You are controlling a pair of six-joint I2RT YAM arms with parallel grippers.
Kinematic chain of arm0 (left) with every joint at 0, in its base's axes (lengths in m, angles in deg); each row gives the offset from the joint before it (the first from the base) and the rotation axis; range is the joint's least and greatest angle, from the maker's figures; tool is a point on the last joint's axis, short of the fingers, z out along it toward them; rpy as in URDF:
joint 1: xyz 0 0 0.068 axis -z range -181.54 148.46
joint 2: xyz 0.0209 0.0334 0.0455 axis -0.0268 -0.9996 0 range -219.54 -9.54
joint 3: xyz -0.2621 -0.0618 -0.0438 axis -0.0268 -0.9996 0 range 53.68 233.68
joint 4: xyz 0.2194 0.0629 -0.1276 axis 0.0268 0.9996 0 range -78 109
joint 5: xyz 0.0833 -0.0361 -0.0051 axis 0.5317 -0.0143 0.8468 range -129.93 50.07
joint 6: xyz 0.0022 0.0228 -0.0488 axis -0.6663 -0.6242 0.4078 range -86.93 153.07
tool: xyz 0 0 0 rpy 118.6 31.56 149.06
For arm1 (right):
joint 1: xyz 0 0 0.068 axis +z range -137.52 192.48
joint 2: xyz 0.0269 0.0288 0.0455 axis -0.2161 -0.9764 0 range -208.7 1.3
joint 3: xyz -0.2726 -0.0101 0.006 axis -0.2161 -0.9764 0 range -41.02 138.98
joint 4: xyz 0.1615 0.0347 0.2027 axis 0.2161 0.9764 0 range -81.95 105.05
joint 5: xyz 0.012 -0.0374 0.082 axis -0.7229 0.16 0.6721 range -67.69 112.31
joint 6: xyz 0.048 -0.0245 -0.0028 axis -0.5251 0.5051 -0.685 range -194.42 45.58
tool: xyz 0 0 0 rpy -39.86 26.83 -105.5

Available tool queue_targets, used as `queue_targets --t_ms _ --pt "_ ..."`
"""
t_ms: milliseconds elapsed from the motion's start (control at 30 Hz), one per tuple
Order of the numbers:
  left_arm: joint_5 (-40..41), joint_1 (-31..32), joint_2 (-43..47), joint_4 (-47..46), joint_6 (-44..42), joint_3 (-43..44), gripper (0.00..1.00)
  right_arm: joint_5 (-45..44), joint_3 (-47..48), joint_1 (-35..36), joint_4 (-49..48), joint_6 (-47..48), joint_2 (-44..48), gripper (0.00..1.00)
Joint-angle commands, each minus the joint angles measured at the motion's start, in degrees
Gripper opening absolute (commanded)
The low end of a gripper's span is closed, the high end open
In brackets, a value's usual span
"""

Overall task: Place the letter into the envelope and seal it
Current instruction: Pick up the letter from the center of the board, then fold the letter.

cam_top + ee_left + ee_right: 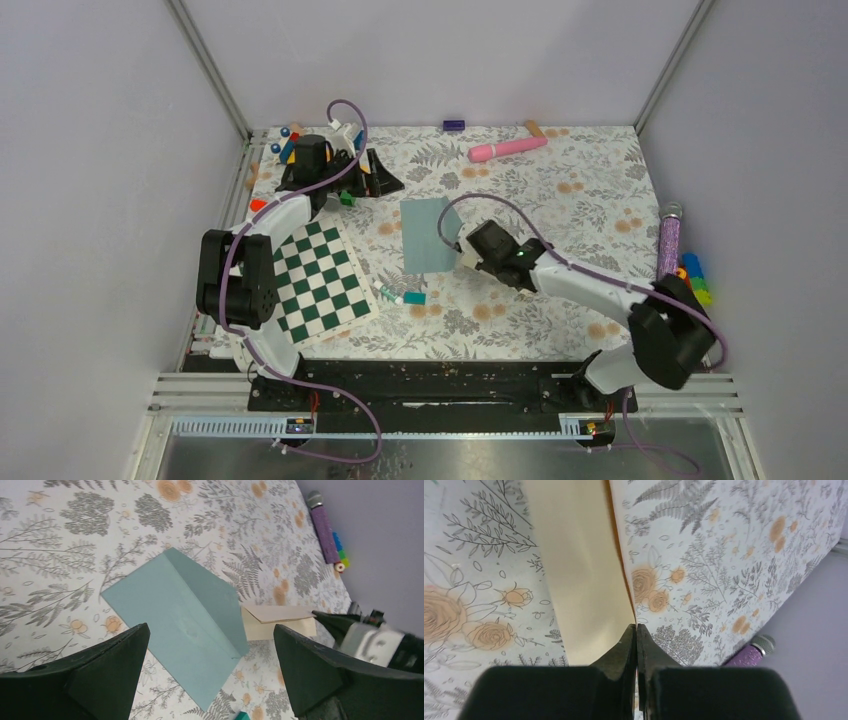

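The teal envelope lies flat mid-table, and in the left wrist view the envelope has its flap raised along the crease on the side facing the letter. The cream letter sits just beyond that flap, folded, with its upper leaf lifted. My right gripper is shut on the letter's near edge, the paper pinched between the right gripper's closed tips. My left gripper hangs open at the back left, and the left gripper looks across at the envelope, holding nothing.
A green-white checkerboard lies left of the envelope, with a small teal block by its corner. A pink cylinder and a purple block lie at the back. A purple glitter tube and stacked coloured blocks sit at the right edge.
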Motion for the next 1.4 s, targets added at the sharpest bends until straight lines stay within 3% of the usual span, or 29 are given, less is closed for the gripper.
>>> queue_targets --t_ms 0,167,267,433,567,600,767,1000,1167,1367 --pt "-8.87 0.54 0.21 -3.95 0.77 3.67 0.99 12.66 4.3 -4.95 3.28 -0.87 10.69 0.0" --pt "-17.73 2.1 -3.57 -6.43 2.93 6.76 0.99 27.22 7.53 -10.0 6.0 -2.04 19.0 0.0" --pt "-23.0 2.97 -5.54 -16.13 9.42 6.8 0.99 33.27 9.86 -12.3 6.76 -3.34 21.52 0.0" --pt "-28.92 5.61 -7.23 -40.71 25.75 3.19 0.99 46.44 14.67 -17.86 6.57 -7.8 24.09 0.0" --pt "-32.13 8.04 -11.89 -75.26 52.83 2.18 0.99 60.05 18.55 -25.22 3.08 -15.25 24.58 0.0" --pt "-32.73 8.5 -13.56 -78.01 56.8 3.18 0.99 63.17 18.86 -27.25 1.35 -18.01 24.39 0.0" --pt "-32.68 11.54 -13.24 -77.87 55.65 2.99 0.99 77.63 18.05 -33.46 -12.15 -35.6 20.63 0.0" --pt "-28.38 13.38 -9.37 -75.48 54.67 1.06 0.97 91.22 13.39 -34.04 -38.35 -59.71 12.05 0.0" --pt "-26.42 14.2 -6.48 -69.27 49.53 -0.21 0.96 92.69 12.08 -33.48 -41.7 -61.73 9.36 0.0" --pt "-25.93 15.72 -6.13 -69.6 50.07 0.14 0.91 92.39 11.96 -30.62 -38.46 -58.35 7.37 0.0"
